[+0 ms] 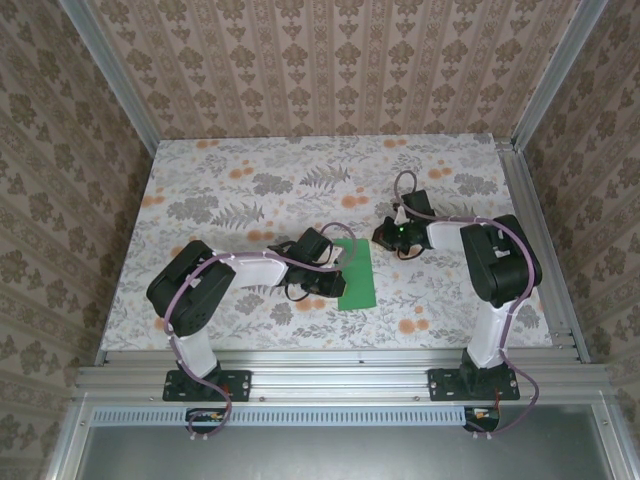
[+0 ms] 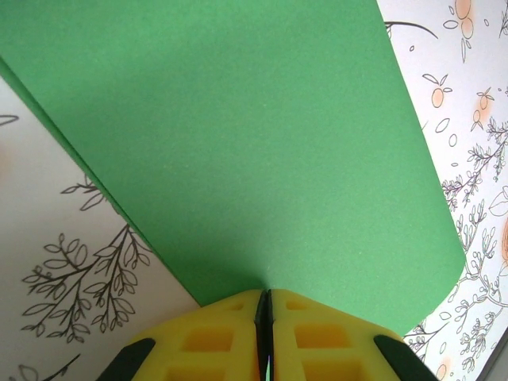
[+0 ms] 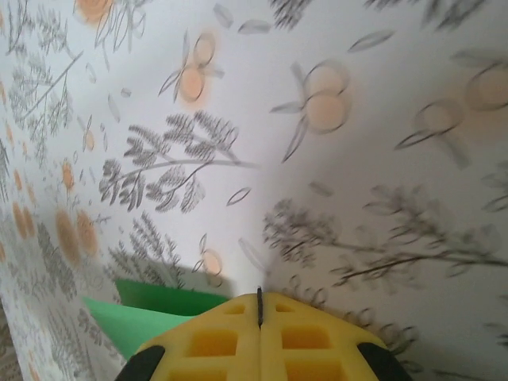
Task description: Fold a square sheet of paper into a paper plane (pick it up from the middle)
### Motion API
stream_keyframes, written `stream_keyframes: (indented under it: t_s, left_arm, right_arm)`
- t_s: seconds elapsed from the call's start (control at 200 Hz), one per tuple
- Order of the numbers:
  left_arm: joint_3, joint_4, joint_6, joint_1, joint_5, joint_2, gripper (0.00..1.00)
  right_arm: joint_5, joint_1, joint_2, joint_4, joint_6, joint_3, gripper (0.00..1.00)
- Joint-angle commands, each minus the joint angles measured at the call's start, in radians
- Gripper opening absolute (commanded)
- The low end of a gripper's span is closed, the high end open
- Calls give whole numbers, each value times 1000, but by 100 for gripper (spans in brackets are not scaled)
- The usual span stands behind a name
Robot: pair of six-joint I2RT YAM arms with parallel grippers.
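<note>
Left gripper (image 2: 264, 305): the yellow jaws are closed and pressing down on top of the square sheet of paper (image 2: 238, 143) near its edge, holding it to the table, with the sheet fanning away from the fingertips. Right gripper (image 3: 259, 305): the jaws are pressing flat against each other with nothing between them. It is hovering just beside the sheet's far right corner, over the flowered table (image 1: 200, 180).

Risks, as judged:
- The closed fingertips are only resting on top of thin paper. A pull or twist by the left arm could slip the sheet free, or crumple or tear it under the fingertips.
- Two layers appear to be showing along the sheet's left side. If they are sliding against each other, any crease pressed now would run askew and the plane would come out lopsided.
- The right gripper, coming down off line, could shove the sheet rather than flatten it.

Condition of the sheet: bright green, matte and unmarked. From overhead it is reading as a narrow upright rectangle, apparently doubled over. It is lying mid-table between the two grippers.
</note>
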Motion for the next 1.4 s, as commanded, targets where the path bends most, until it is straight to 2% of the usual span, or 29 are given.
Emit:
stream_keyframes:
  t_s: [0.0,0.21,0.32,0.5,0.725,1.02,1.395]
  left_arm:
    - [-83,-256,32,21,-134,74,12]
    - [-72,-251,35,23,-126,84,12]
    - [-59,-252,38,21,-119,96,12]
    - [-60,-260,36,18,-122,81,12]
    - [-77,-260,33,19,-124,65,12]
    - [-95,-253,34,19,-118,68,11]
    - [-96,-258,40,22,-86,44,12]
  right_arm:
    - [24,11,-49,-3,-17,-7,4]
    - [0,75,-213,-11,6,-107,4]
    - [-5,118,-174,36,35,-106,4]
    - [5,132,-55,62,36,-30,4]
    - [48,100,44,24,-10,35,4]
    - [127,44,91,-38,-72,62,4]
    - [73,-9,57,44,-51,41,5]
